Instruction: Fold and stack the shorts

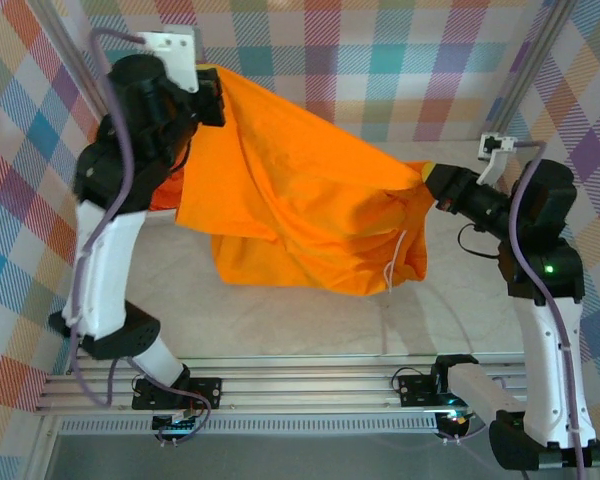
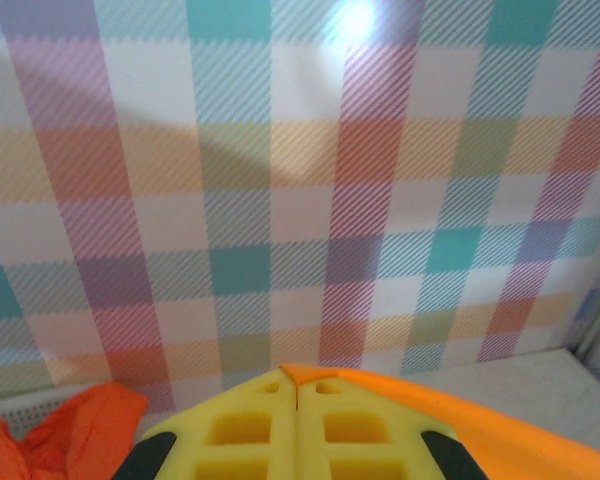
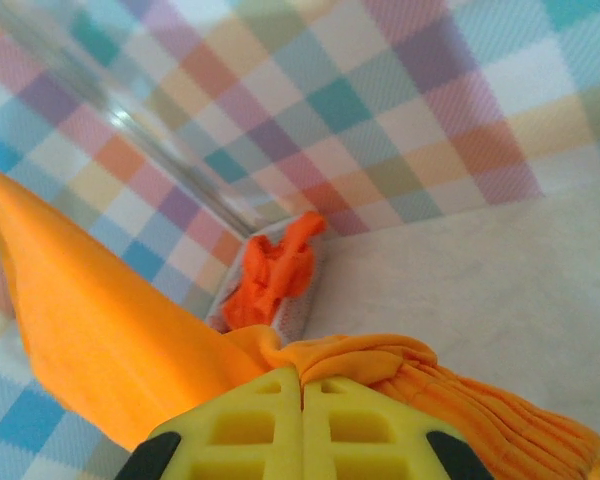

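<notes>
1. Left arm: reared high over the far-left corner of the table (image 1: 470, 330); left gripper (image 1: 213, 90) pinched tight on a top corner of the orange shorts (image 1: 300, 200).
2. Right arm: lower, reaching in from the right edge; right gripper (image 1: 427, 182) clamped on the gathered waistband.
3. Shorts: stretched in the air between both grippers, sagging over the table middle.
4. Wrist views add: white mesh basket (image 3: 306, 302) at the far-left corner, holding more orange cloth (image 3: 275, 270).

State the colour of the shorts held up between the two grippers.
The shorts are bright orange, clearest in the top external view.
</notes>
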